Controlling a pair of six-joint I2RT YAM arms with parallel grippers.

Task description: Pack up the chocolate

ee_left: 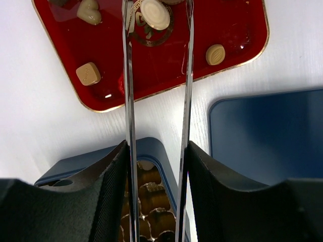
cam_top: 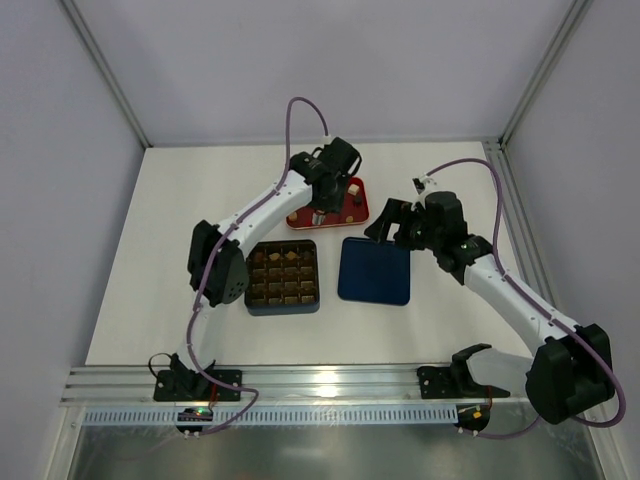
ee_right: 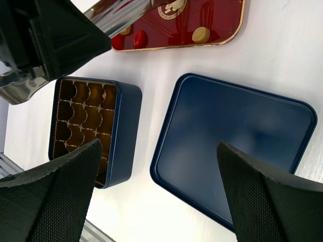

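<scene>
Chocolate pieces lie on a red tray (ee_left: 227, 25): a round cream one (ee_left: 155, 13), a cream heart (ee_left: 89, 11), a tan cube (ee_left: 88, 73) and a tan oval (ee_left: 215, 54). My left gripper (ee_left: 157, 151) holds metal tongs (ee_left: 130, 91), whose two blades reach over the tray on either side of the round cream piece. In the top view the left gripper (cam_top: 320, 205) hangs over the tray (cam_top: 362, 212). My right gripper (ee_right: 161, 191) is open and empty above the navy lid (ee_right: 237, 136); it also shows in the top view (cam_top: 385, 222).
The dark box (cam_top: 283, 308) with gridded brown compartments stands below the tray, left of the lid (cam_top: 375, 270). In the right wrist view the box (ee_right: 126, 126) is at the left and the tray (ee_right: 222, 20) at the top, holding a cream round (ee_right: 201, 34).
</scene>
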